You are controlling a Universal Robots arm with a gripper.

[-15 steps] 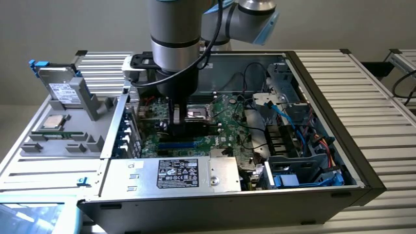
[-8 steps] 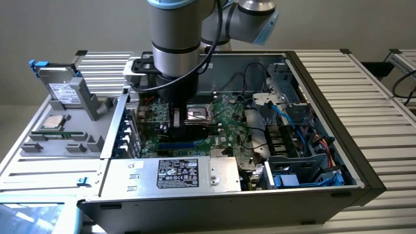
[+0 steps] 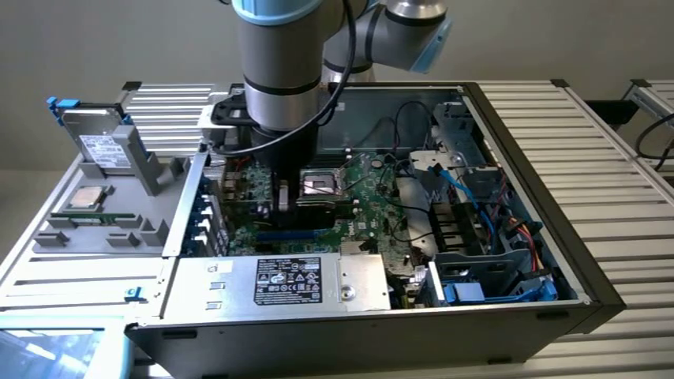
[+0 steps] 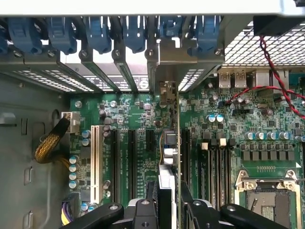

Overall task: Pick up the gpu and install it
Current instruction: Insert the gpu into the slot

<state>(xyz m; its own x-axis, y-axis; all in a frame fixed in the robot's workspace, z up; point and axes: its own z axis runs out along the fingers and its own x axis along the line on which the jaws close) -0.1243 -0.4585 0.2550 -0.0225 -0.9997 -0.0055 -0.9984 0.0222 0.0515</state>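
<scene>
My gripper [image 4: 167,206] is shut on the gpu [image 4: 169,143], which I see edge-on as a thin upright card running away from my fingers [image 4: 143,212]. Its silver bracket [image 4: 174,57] stands at the case's rear slot openings, among the blue latches [image 4: 97,36]. The card's lower edge lies along an expansion slot of the large green motherboard [image 4: 128,114]; I cannot tell whether it is seated. In the exterior view the arm reaches down into the open case, with the gripper [image 3: 280,191] low over the motherboard [image 3: 364,209], beside the CPU socket [image 3: 319,186].
A silver hard drive [image 3: 106,146] and a CPU [image 3: 87,199] sit on the grey fixture at the exterior view's left. The power supply [image 3: 284,283] fills the case's near side. Blue cables [image 3: 474,197] and drive cages crowd its right. Red-black wires [image 4: 271,67] hang near the rear ports.
</scene>
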